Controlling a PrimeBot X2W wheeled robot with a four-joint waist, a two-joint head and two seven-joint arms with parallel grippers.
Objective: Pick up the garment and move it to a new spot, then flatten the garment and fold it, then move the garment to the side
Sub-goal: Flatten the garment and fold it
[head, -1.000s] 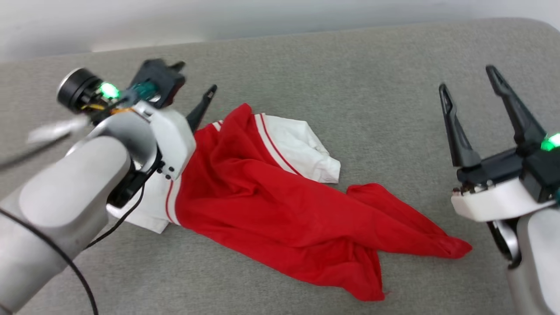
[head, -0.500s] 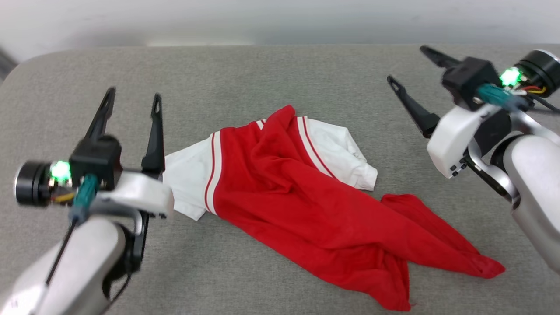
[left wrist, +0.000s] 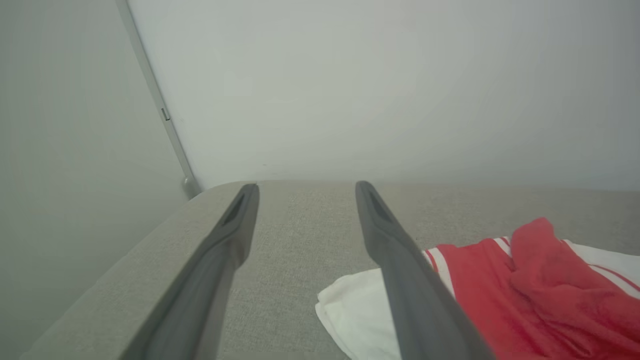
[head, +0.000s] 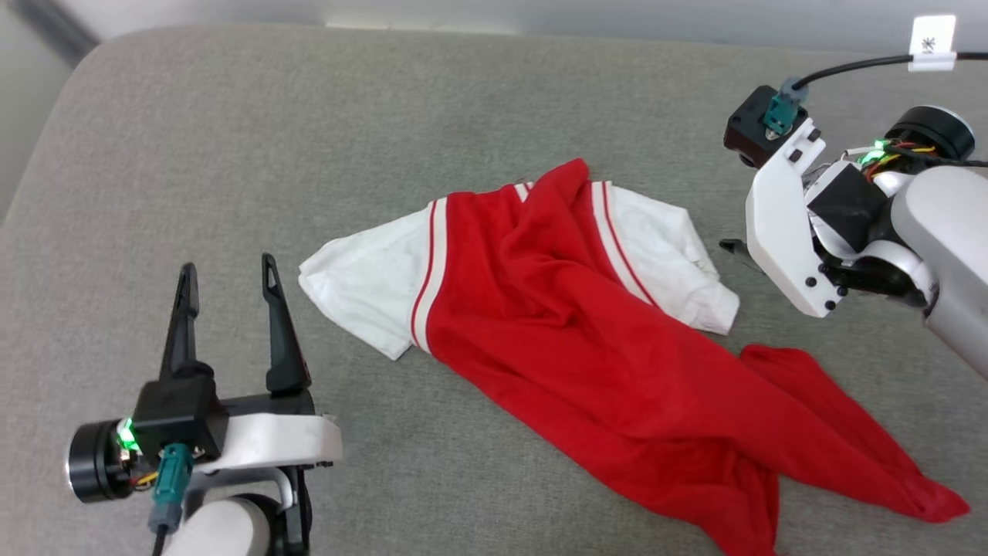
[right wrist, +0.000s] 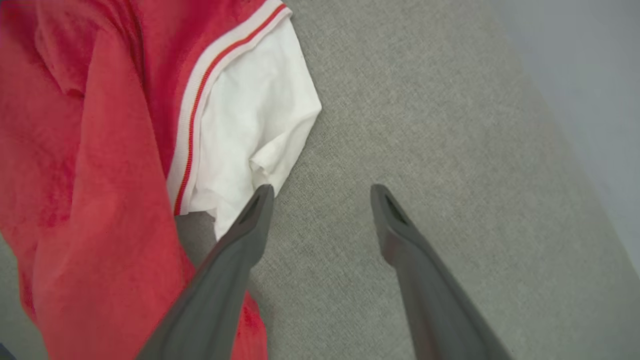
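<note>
**Q.** Where was the garment (head: 587,340), and how were the two hands set?

**A.** It lay crumpled on the grey cushion (head: 309,116), twisted lengthwise. The two white sleeves were towards the far side and the red hem (head: 918,494) trailed to the near right. The left gripper (head: 227,266) hovered beside one white sleeve (head: 363,286) with its fingers spread and nothing between them. The right gripper (right wrist: 322,190) was also spread and empty. It pointed down at the cushion, with one fingertip at the edge of the other sleeve (right wrist: 250,115).

**Q.** What could have gone wrong from this position?

**A.** Probably a poor first pinch. The right fingers straddled bare cushion rather than cloth, so closing there would likely have caught nothing, or only a thin sleeve edge that could slip out on lifting. The body was bunched in overlapping folds, so a deeper grab might have taken several layers at once. That would have left the twist in place and made flattening harder.

**Q.** Any risk from the two arms acting together?

**A.** Yes. Sleeve holds at uneven heights would probably have let the long red tail drag and fold under itself. The hem also lay close to the near edge of the head view, where its behaviour would have been hard to judge.
</note>
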